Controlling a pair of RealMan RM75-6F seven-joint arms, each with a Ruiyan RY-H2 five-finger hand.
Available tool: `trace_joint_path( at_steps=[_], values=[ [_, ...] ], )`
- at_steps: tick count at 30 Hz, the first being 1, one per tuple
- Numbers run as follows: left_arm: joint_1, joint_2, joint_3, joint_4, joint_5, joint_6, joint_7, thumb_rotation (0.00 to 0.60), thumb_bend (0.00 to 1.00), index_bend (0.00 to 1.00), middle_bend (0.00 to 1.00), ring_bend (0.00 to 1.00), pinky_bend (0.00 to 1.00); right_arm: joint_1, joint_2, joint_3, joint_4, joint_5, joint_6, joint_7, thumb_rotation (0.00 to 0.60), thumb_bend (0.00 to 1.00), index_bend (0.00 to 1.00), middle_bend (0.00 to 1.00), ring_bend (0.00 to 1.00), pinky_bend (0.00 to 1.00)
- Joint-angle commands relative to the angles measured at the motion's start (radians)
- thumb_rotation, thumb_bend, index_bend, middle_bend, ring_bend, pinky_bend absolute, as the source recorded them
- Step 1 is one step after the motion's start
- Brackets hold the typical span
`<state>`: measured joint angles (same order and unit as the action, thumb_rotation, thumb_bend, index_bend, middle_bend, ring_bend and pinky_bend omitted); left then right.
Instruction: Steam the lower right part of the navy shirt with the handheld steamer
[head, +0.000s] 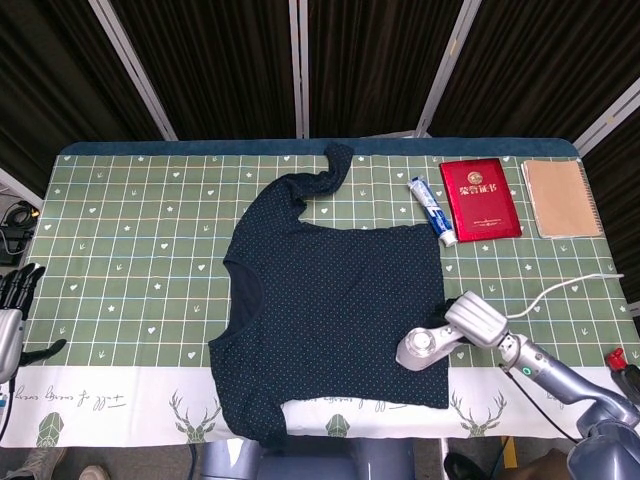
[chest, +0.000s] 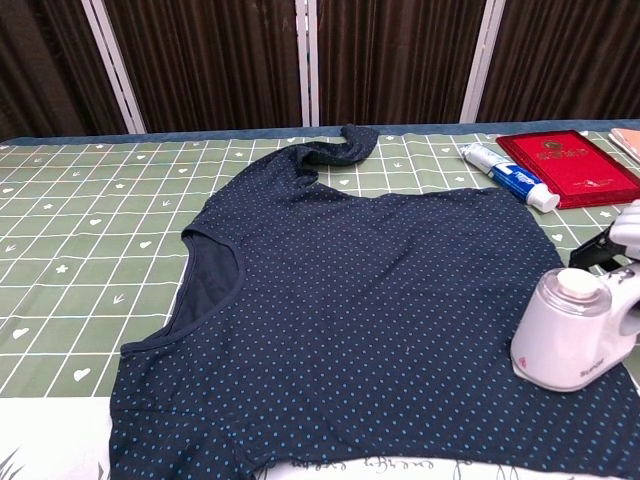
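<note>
The navy dotted shirt (head: 335, 305) lies flat on the green checked tablecloth (head: 130, 250), with its neck opening to the left; the chest view shows the shirt (chest: 360, 300) filling the foreground. My right hand (head: 480, 320) grips the handle of the white handheld steamer (head: 422, 348), whose head rests on the shirt's lower right corner near its right edge. In the chest view the steamer (chest: 573, 340) stands at the far right, and only a sliver of my right hand (chest: 628, 232) shows there. My left hand (head: 15, 300) hangs off the table's left edge, fingers apart, holding nothing.
A toothpaste tube (head: 432, 210), a red booklet (head: 481, 199) and a brown notebook (head: 561, 198) lie at the back right. The steamer's white cord (head: 565, 290) trails right. A small blue item (head: 533, 353) and a red one (head: 617, 358) sit near the right front edge.
</note>
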<state>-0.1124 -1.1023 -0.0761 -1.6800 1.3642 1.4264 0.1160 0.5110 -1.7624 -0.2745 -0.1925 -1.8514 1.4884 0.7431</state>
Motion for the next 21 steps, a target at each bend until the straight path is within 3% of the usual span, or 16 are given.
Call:
trace_joint_path(
  at_steps=[1,9,14,17,21],
  values=[
    [-0.001,-0.001,0.001,-0.001,0.001,-0.001,0.002,0.6,0.0,0.0,0.0,0.0,0.0,-0.007,0.007,0.008,0.006,0.01,-0.002,0.012,0.6,0.61,0.78,0.65,0.68,0.93],
    [0.002,0.003,0.002,-0.007,0.008,0.006,-0.005,0.6,0.0,0.0,0.0,0.0,0.0,0.015,0.024,0.098,-0.01,0.091,0.037,0.019,0.6,0.61,0.78,0.64,0.68,0.93],
    [0.008,0.011,0.004,-0.012,0.019,0.016,-0.019,0.6,0.0,0.0,0.0,0.0,0.0,0.043,0.041,0.179,-0.033,0.177,-0.054,0.031,0.6,0.61,0.77,0.64,0.68,0.93],
    [0.01,0.016,0.005,-0.016,0.026,0.021,-0.027,0.6,0.0,0.0,0.0,0.0,0.0,0.05,0.05,0.198,-0.028,0.201,-0.119,-0.005,0.6,0.56,0.75,0.64,0.67,0.92],
    [0.013,0.02,0.005,-0.02,0.03,0.027,-0.036,0.6,0.0,0.0,0.0,0.0,0.0,0.052,0.062,0.197,-0.026,0.212,-0.235,-0.049,0.6,0.42,0.68,0.59,0.62,0.85]
  ],
)
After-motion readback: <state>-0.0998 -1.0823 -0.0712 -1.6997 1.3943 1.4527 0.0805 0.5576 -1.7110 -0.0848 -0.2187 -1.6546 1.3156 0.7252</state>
